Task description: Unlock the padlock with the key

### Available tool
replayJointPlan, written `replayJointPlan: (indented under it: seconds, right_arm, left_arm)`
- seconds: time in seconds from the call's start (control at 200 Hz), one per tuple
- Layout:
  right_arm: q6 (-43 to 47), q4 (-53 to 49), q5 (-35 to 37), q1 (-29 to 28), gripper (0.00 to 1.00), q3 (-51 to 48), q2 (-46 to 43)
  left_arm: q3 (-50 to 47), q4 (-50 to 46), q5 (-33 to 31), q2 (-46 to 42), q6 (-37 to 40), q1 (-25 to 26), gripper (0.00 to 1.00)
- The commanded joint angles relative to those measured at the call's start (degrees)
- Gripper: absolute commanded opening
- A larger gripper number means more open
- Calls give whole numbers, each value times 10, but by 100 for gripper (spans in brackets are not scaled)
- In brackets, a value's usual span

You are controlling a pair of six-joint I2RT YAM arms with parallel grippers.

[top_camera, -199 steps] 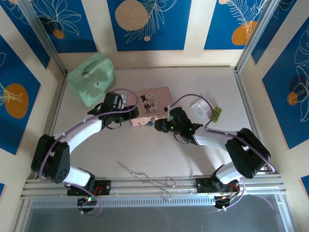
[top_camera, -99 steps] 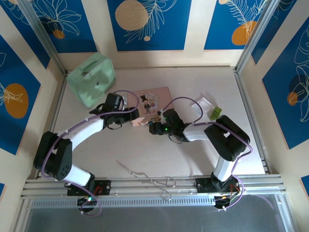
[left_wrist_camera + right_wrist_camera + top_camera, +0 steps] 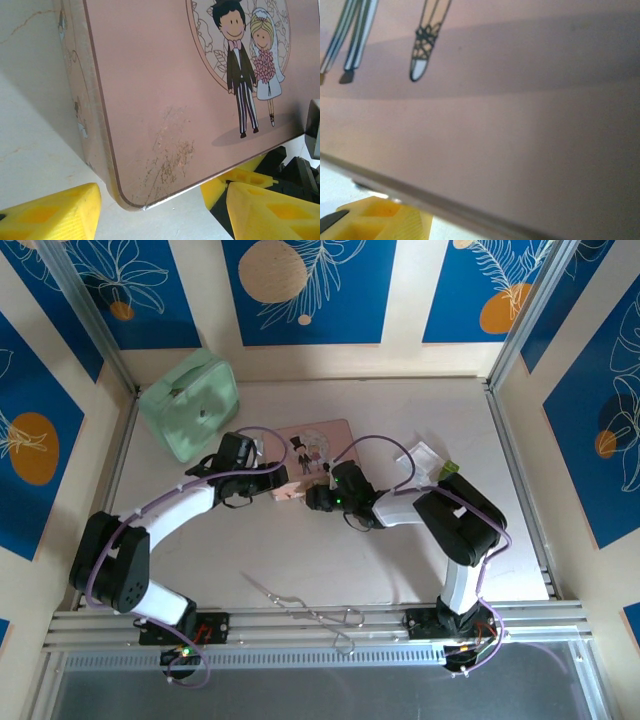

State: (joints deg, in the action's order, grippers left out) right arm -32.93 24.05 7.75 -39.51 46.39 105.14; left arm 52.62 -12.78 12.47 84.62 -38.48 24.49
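Observation:
The padlock and the key are hidden. A pink picture tin (image 3: 318, 448) with a bride and groom lies at the table's middle. My left gripper (image 3: 287, 486) is at its near-left corner. In the left wrist view the tin (image 3: 165, 85) looms close, and the left gripper (image 3: 160, 220) is open, one yellow finger on each side of that corner, with nothing held. My right gripper (image 3: 318, 496) presses up to the tin's near edge. Its yellow fingers (image 3: 240, 179) show under the tin's rim. In the right wrist view the tin lid (image 3: 520, 125) is very close, with one finger (image 3: 385, 220) set wide at lower left.
A mint-green pouch (image 3: 190, 405) lies at the back left. A clear packet (image 3: 420, 458) and a small green item (image 3: 447, 470) lie right of the tin. A long thin wire tool (image 3: 300, 602) rests near the front rail. Metal frame rails border the table.
My right gripper has slid left along the tin's near edge, toward the left gripper, and its elbow has folded inward. The left arm has barely moved.

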Motion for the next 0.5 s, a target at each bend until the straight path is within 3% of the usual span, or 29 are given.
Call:
replayJointPlan:
  seconds: [0.0,0.31,0.495]
  right_arm:
    - [9,1,4,-8,49,13,17]
    - [21,-2,-6,-15,43,8,5]
    - [17,-24,-1,-16,34,8,3]
  left_arm:
    - [12,-10,13,9,15,-5,67]
    - [15,-17,13,13,18,-5,67]
    - [17,-17,12,12,14,-5,66]
